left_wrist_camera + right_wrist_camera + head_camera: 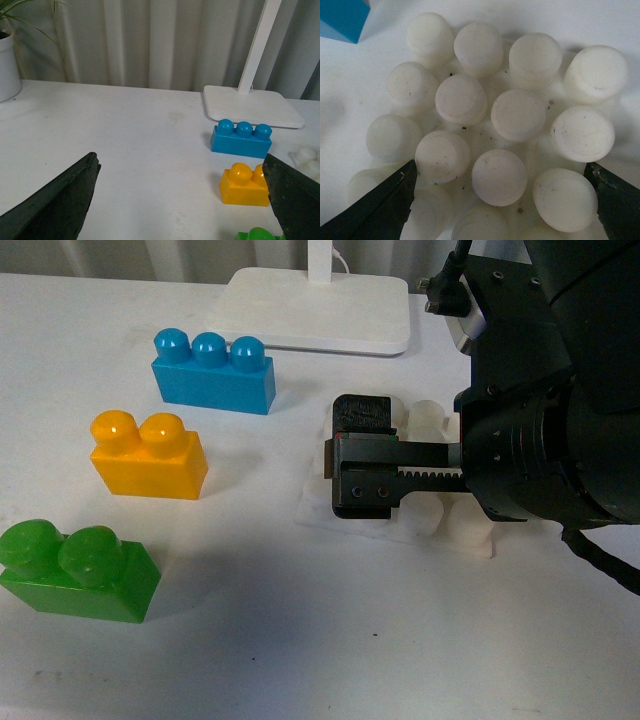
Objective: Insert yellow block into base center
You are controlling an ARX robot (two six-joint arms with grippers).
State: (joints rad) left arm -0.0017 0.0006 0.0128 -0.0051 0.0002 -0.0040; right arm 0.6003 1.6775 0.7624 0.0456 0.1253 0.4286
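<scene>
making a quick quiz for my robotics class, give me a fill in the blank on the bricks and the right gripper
1. The yellow block stands on the table between the green brick and the ____ brick.
2. The right gripper hangs above the base with its jaws ____.
3. The green brick has ____ round studs on top.

Missing words: blue; open; two.
</scene>
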